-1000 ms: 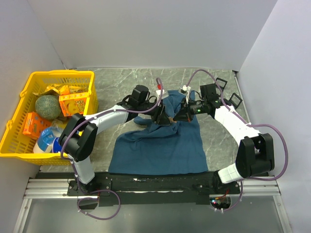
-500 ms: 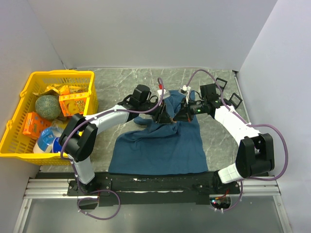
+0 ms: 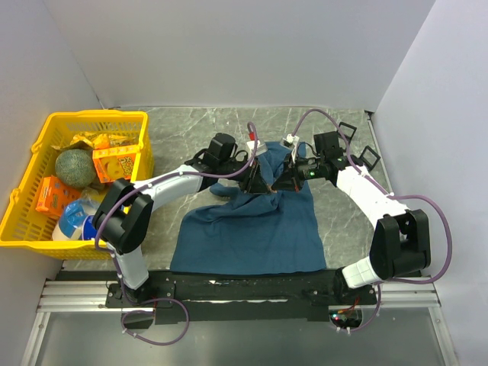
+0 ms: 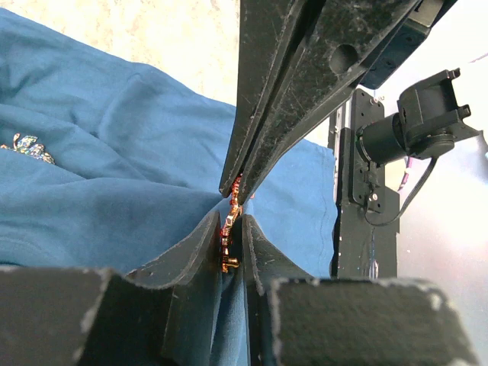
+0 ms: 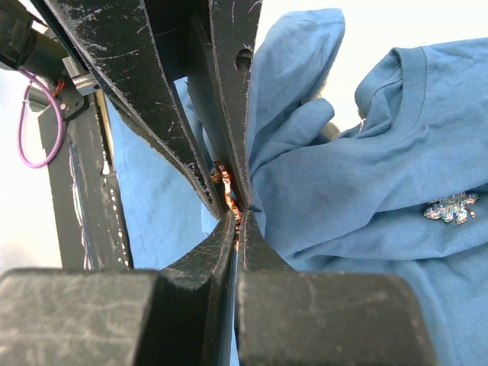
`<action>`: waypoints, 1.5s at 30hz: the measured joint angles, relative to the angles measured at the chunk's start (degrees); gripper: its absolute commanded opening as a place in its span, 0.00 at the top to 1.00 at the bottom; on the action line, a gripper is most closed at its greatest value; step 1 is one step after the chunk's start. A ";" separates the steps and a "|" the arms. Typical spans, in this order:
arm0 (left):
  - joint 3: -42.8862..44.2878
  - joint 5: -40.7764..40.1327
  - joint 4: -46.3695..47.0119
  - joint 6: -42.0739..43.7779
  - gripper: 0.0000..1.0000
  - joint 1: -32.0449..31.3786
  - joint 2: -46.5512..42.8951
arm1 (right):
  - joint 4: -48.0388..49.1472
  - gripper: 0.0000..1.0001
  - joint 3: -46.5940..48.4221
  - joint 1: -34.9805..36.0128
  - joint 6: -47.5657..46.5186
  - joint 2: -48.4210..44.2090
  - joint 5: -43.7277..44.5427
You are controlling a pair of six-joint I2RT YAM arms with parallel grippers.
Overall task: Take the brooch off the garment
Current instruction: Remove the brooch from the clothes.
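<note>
The teal-blue T-shirt point(image 3: 252, 229) lies spread on the table, with its upper part pulled up into a raised fold. My left gripper point(image 3: 261, 185) and right gripper point(image 3: 279, 185) meet tip to tip at that fold. In the left wrist view my left gripper point(image 4: 230, 223) is shut on a small orange-gold brooch point(image 4: 228, 232) together with a fold of cloth. In the right wrist view my right gripper point(image 5: 235, 223) is shut on the same brooch point(image 5: 231, 200) from the opposite side. The brooch shows as a small bit between the gripper tips in the top view.
A second sparkly silver-blue ornament point(image 4: 27, 146) sits on the shirt near the collar, and also shows in the right wrist view point(image 5: 454, 207). A yellow basket point(image 3: 46, 122) with groceries stands at the left. Black clips point(image 3: 369, 158) lie at the back right.
</note>
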 measured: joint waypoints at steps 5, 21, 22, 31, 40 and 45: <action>0.09 -0.63 -0.07 -0.02 0.80 -0.04 0.00 | 0.09 1.00 0.00 0.00 -0.04 0.00 0.22; 0.09 -1.20 0.00 -0.59 0.78 0.37 0.00 | 0.50 1.00 0.00 0.28 -0.68 0.00 0.52; 0.09 -1.20 0.02 -0.61 0.78 0.42 0.00 | 0.52 1.00 0.00 0.28 -0.70 0.00 0.52; 0.09 -0.94 0.04 -0.83 0.78 0.85 0.00 | 1.09 1.00 0.00 0.37 -0.90 0.00 0.72; 0.09 0.15 0.04 -1.05 0.76 1.49 -0.11 | 1.46 1.00 0.00 0.52 -0.90 0.00 0.68; 0.09 0.85 0.02 -1.07 0.75 1.79 -0.11 | 1.55 1.00 0.00 0.61 -0.92 0.00 0.68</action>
